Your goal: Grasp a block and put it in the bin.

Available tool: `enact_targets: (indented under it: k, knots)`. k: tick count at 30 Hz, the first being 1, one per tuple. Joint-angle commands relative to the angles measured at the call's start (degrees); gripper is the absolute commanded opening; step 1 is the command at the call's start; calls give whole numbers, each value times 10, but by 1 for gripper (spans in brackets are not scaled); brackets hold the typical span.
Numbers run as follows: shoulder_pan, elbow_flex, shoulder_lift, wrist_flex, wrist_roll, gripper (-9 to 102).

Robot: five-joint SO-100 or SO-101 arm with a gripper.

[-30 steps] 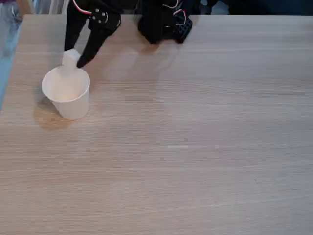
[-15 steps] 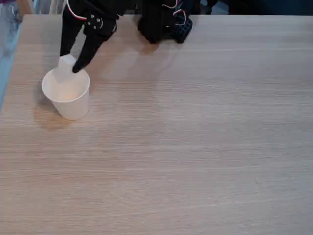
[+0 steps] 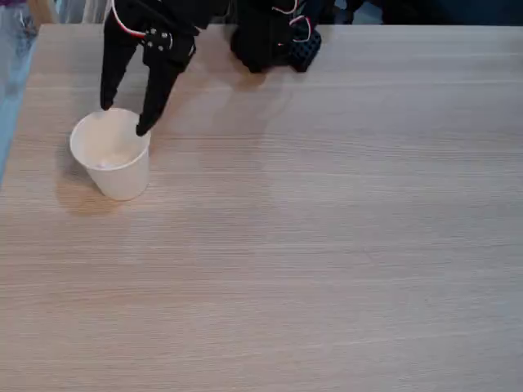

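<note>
The bin, a white paper cup (image 3: 121, 181), stands upright near the table's left edge in the fixed view. My black gripper (image 3: 124, 117) hangs open over the cup's far rim, one fingertip at the rim's back left and the other at its right side, with nothing between them. A faint pale shape on the cup's bottom (image 3: 105, 162) looks like the block, though white on white makes it hard to tell.
The arm's black base (image 3: 270, 37) with wires sits at the back edge of the light wooden table (image 3: 327, 245). The table's left edge runs close to the cup, with a blue surface (image 3: 10, 90) beyond it.
The gripper moved forward over the cup with the white block, then opened its fingers. The block has left the fingers and dropped into the cup.
</note>
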Motion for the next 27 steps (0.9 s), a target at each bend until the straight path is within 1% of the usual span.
enact_targets:
  k: [1,9,12,15,17,21,23,27]
  knots:
    - [3,-22,4,-7,2,33]
    - [3,-21,7,-8,1,32]
    - [1,-21,7,-7,-4,28]
    - [-6,-23,7,-5,1,21]
    - [-16,-26,7,-4,4,13]
    - [-46,-33,13,-4,16,3]
    - [-65,-41,18,6,25,0]
    - [-109,-57,33,32,46,0]
